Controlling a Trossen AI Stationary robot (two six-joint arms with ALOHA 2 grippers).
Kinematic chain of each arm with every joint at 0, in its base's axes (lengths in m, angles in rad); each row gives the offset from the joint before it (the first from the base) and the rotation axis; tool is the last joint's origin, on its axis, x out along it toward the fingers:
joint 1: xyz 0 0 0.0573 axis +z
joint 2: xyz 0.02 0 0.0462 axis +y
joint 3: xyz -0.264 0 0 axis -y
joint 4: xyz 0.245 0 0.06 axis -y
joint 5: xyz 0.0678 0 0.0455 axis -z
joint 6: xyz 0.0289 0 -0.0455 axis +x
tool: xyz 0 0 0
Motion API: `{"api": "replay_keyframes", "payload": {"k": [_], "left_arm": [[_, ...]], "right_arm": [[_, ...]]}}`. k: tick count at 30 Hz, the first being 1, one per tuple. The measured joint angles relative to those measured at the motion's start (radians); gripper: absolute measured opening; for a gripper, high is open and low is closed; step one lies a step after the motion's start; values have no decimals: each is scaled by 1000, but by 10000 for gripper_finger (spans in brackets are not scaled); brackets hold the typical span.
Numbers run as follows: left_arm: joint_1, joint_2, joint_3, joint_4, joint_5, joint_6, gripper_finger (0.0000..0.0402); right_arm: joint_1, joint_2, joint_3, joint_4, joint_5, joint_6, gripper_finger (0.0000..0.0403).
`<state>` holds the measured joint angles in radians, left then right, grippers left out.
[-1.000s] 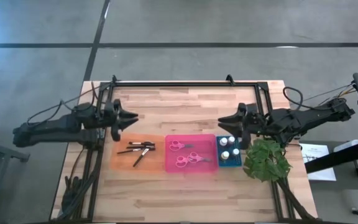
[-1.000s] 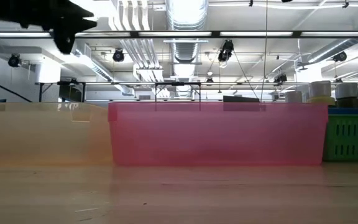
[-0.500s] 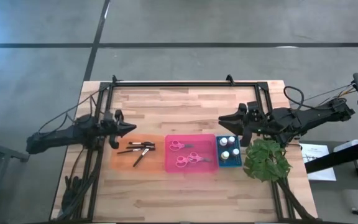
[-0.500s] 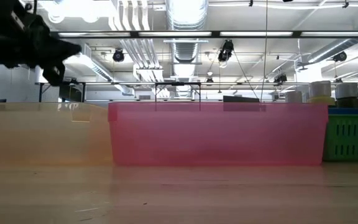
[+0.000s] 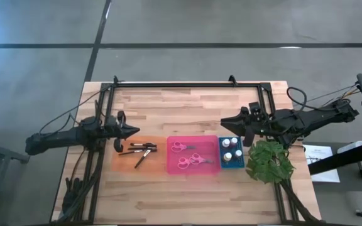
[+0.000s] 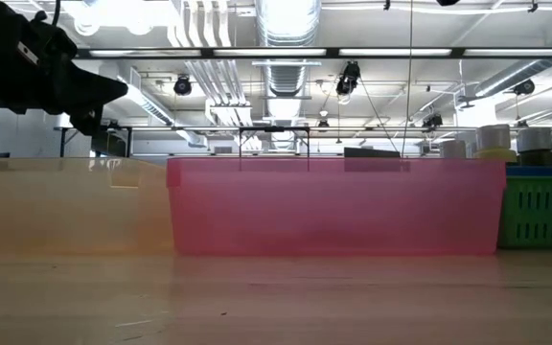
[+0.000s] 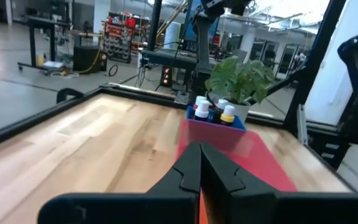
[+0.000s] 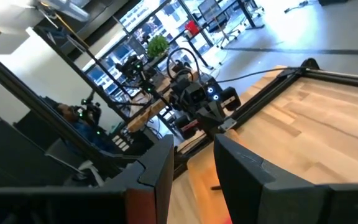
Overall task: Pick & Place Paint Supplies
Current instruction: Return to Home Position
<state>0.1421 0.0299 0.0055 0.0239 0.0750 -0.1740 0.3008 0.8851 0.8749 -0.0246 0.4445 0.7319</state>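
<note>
Thin dark brushes point(image 5: 141, 150) lie in the orange tray point(image 5: 119, 160). Pink-handled scissors point(image 5: 187, 154) lie in the pink tray point(image 5: 192, 169). Small capped paint bottles point(image 5: 231, 148) stand in the blue tray point(image 5: 231, 164); the left wrist view shows them too point(image 7: 211, 111). My left gripper point(image 5: 134, 130) is shut and points level just above the orange tray's far left corner; it also shows in the low view point(image 6: 113, 91) and in its own wrist view point(image 7: 199, 152). My right gripper point(image 5: 224, 122) hovers open and level, beyond the blue tray, with nothing between its fingers point(image 8: 157, 171).
A green leafy plant point(image 5: 269, 161) stands at the table's right edge beside the blue tray. A black frame point(image 5: 187, 84) runs along the far edge and both sides. Bare wood lies between the trays and the table's near edge.
My left gripper has sunk toward the orange tray, drawn back a little toward the table's left edge, and shut on nothing. The trays and supplies have not moved.
</note>
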Motion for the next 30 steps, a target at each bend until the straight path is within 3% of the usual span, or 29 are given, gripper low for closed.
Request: {"api": "replay_keyframes", "payload": {"k": [15, 30], "left_arm": [[0, 0, 0, -5, -34, 176, 6], [1, 0, 0, -5, -34, 115, 11]], "right_arm": [[0, -6, 0, 3, 0, -12, 111], [0, 47, -2, 4, -37, -169, 111]]}}
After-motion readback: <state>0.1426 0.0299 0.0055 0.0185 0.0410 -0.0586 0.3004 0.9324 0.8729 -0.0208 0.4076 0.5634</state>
